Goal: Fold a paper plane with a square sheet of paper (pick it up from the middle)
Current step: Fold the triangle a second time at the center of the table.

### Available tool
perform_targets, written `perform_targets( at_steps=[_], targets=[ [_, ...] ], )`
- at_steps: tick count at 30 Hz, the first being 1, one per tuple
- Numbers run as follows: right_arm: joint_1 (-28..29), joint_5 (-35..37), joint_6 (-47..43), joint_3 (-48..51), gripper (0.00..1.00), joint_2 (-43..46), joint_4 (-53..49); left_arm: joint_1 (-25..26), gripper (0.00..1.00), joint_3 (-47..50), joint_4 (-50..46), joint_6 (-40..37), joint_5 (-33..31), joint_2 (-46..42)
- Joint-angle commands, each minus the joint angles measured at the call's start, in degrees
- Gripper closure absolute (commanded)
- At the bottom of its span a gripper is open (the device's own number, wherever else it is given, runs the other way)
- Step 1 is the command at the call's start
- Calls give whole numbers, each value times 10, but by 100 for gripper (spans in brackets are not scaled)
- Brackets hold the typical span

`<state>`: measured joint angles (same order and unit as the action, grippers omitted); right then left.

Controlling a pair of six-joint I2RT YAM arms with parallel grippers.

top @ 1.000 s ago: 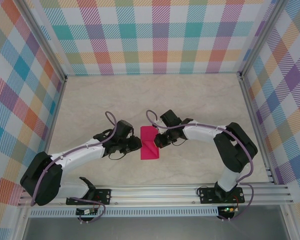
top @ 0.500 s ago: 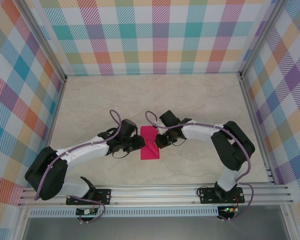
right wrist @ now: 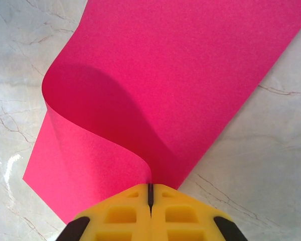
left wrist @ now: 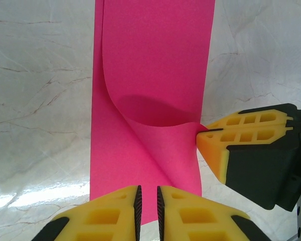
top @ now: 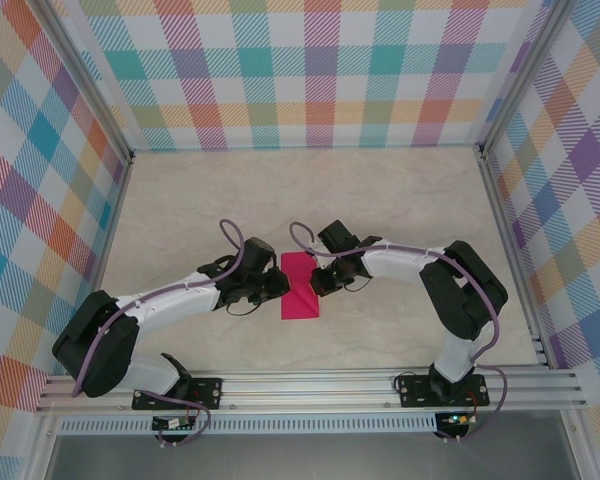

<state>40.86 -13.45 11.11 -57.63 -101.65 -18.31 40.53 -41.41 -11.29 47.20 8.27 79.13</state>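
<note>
The square sheet of paper (top: 300,292) is bright pink and lies on the table as a narrow doubled strip between the two grippers. My right gripper (top: 314,281) is shut on the right edge of the upper layer, which it lifts into a curl (right wrist: 105,125); the pinch shows at its fingertips (right wrist: 149,191). In the left wrist view the sheet (left wrist: 150,65) runs away from me and the right gripper's yellow finger (left wrist: 231,138) holds the curled corner. My left gripper (left wrist: 149,208) sits low over the strip's left edge, jaws a narrow slit apart with nothing between them.
The marble-patterned tabletop (top: 400,200) is bounded by checked walls and aluminium rails (top: 310,385) at the near edge. Both arms bend inward and meet at the table's middle.
My left gripper has shifted slightly towards the sheet and its jaws have narrowed. The right gripper has kept its hold, and the lifted flap has moved a little.
</note>
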Motion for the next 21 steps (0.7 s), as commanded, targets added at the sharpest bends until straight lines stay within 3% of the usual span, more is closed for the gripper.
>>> perform_targets(
  at_steps=[1, 21],
  targets=[
    [-2, 5, 2, -3, 97, -6, -7, 7, 83, -11, 15, 9, -1, 8],
    [-2, 16, 13, 6, 95, -7, -7, 9, 85, -16, 31, 17, 4, 23]
  ],
)
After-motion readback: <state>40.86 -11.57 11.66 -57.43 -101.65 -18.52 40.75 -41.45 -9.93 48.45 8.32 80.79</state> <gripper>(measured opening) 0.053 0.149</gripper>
